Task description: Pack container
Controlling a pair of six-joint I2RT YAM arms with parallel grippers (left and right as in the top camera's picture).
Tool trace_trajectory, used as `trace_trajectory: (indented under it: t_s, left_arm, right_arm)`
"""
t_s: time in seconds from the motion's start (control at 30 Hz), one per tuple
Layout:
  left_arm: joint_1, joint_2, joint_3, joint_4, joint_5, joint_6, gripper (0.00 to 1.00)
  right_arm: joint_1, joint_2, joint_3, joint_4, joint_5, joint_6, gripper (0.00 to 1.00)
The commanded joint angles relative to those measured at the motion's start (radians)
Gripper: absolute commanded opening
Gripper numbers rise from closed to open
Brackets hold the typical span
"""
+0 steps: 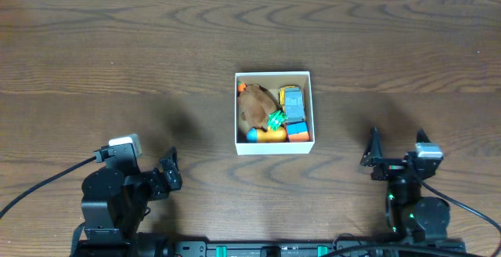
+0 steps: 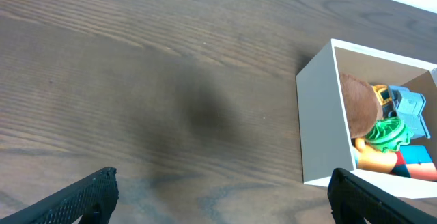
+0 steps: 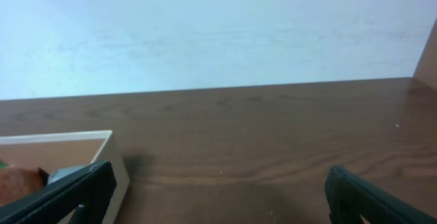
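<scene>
The white square container (image 1: 273,147) sits at the table's middle, filled with a brown plush toy (image 1: 254,104), a grey-blue toy car (image 1: 293,103), a green toy (image 1: 275,120) and orange pieces. It also shows in the left wrist view (image 2: 319,121) and the right wrist view (image 3: 109,157). My left gripper (image 1: 171,171) is open and empty at the front left, apart from the container; its fingers show in the left wrist view (image 2: 222,197). My right gripper (image 1: 395,151) is open and empty at the front right; its fingers show in the right wrist view (image 3: 218,193).
The dark wooden table (image 1: 117,61) surrounds the container. A pale wall (image 3: 205,33) stands behind the table's far edge. A cable runs from the left wrist camera at the front left.
</scene>
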Motion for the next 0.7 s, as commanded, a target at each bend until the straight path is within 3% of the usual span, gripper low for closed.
trace_trajectory:
  t_s: [0.0,0.67]
  left_arm:
    - [0.004,-0.005,-0.001,0.0,0.014,-0.013,0.98]
    - [0.004,-0.005,-0.001,0.0,0.014,-0.013,0.98]
  right_arm:
    - [0.003,-0.007,-0.074,0.038,-0.035,-0.034,0.99]
    - [0.004,-0.007,-0.073,0.021,-0.056,-0.027,0.99]
